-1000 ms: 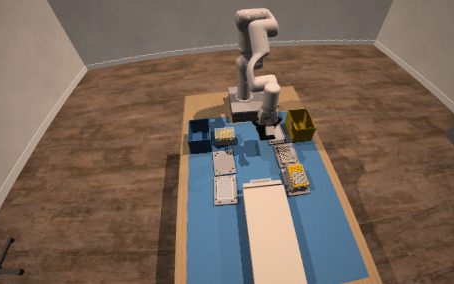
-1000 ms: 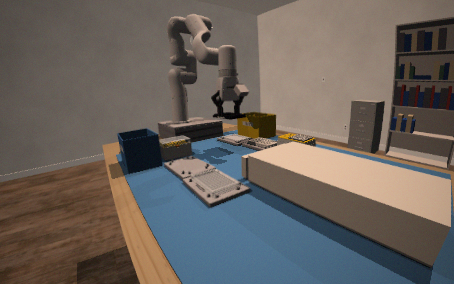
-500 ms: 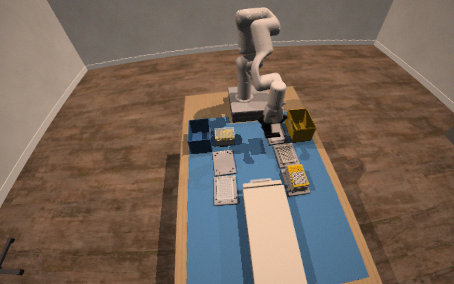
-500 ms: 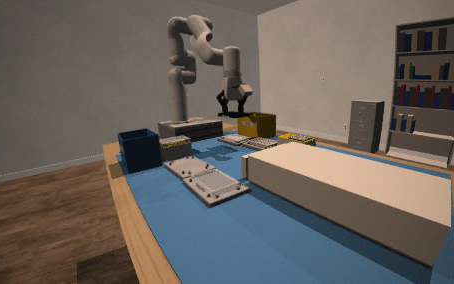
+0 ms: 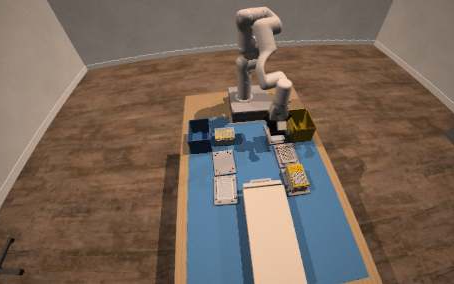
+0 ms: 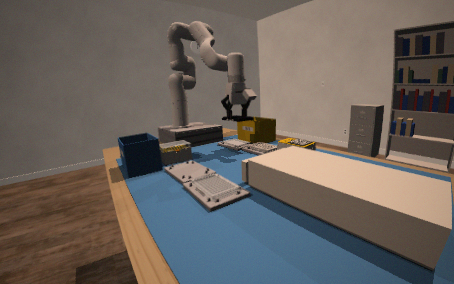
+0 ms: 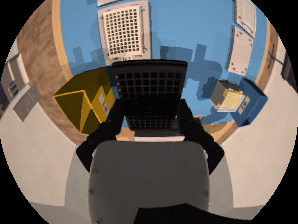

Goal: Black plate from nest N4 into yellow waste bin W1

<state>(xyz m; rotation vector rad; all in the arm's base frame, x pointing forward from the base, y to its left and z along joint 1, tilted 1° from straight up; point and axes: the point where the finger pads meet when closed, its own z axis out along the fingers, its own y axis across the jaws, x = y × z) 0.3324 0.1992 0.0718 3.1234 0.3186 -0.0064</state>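
- Wrist view: gripper (image 7: 149, 129) clamped on the black plate (image 7: 148, 92), fingers at the plate's two sides; plate held level, its grid of wells visible, hanging in the air above the blue mat (image 7: 193, 30).
- Yellow waste bin W1 (image 7: 85, 102): upright on the bench, just beside the held plate in this view; plate not over its opening.
- Exterior view: gripper (image 6: 236, 111) and black plate (image 6: 235, 118) raised above bench height, close to the near rim of the yellow bin (image 6: 257, 129).
- Top view: arm (image 5: 257, 45) bent forward from its base plate (image 5: 235, 107), wrist next to the yellow bin (image 5: 301, 125); emptied nest (image 5: 274, 136) below the gripper.
- Blue bin (image 5: 199, 135): far side of the mat, well apart from the yellow bin, with a yellow-topped box (image 5: 224, 135) just beside it.
- Two grey nests (image 5: 224, 176) in a row near the blue bin; one carries a white plate.
- White plate (image 5: 286, 154) and yellow-framed plate (image 5: 296, 178) in nests in line with the yellow bin.
- Long beige housing (image 5: 272, 230) lying along the mat.
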